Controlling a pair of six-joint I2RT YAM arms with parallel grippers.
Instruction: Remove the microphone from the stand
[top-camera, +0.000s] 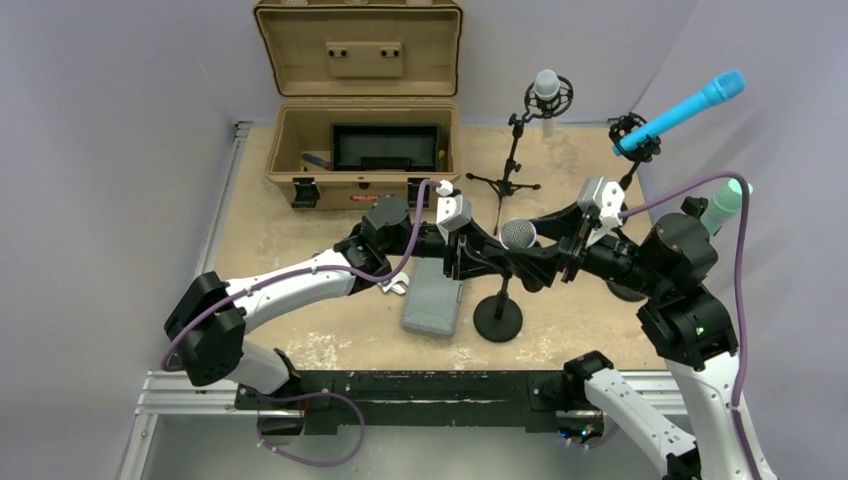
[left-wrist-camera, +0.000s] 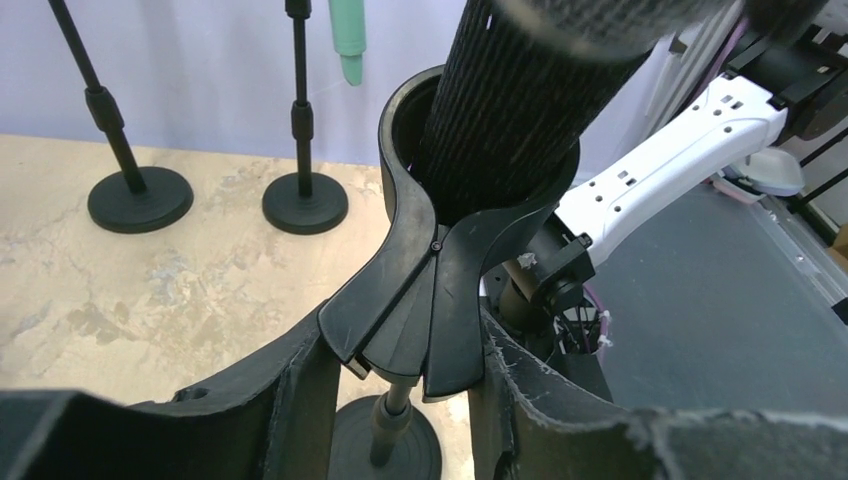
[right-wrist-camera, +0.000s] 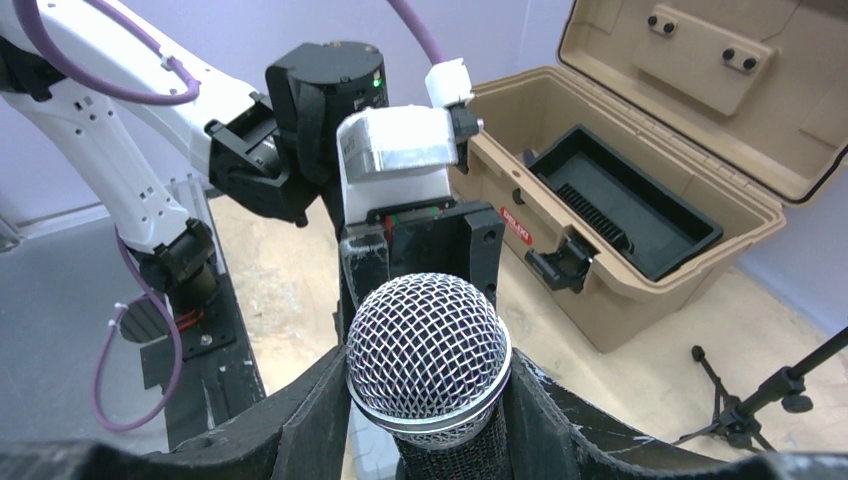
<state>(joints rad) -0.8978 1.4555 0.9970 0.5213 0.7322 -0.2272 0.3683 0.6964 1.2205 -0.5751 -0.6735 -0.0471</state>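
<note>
The microphone has a silver mesh head and a black ribbed body. It sits in the black clip of a stand with a round black base at the table's middle. My left gripper reaches in from the left. In the left wrist view it is shut on the lower tail of the clip, both fingers pressing its sides. My right gripper comes from the right. It is shut on the microphone's mesh head.
An open tan toolbox stands at the back left. A grey case lies flat just left of the stand's base. Other stands hold a white microphone, a blue one and a green one at the back right.
</note>
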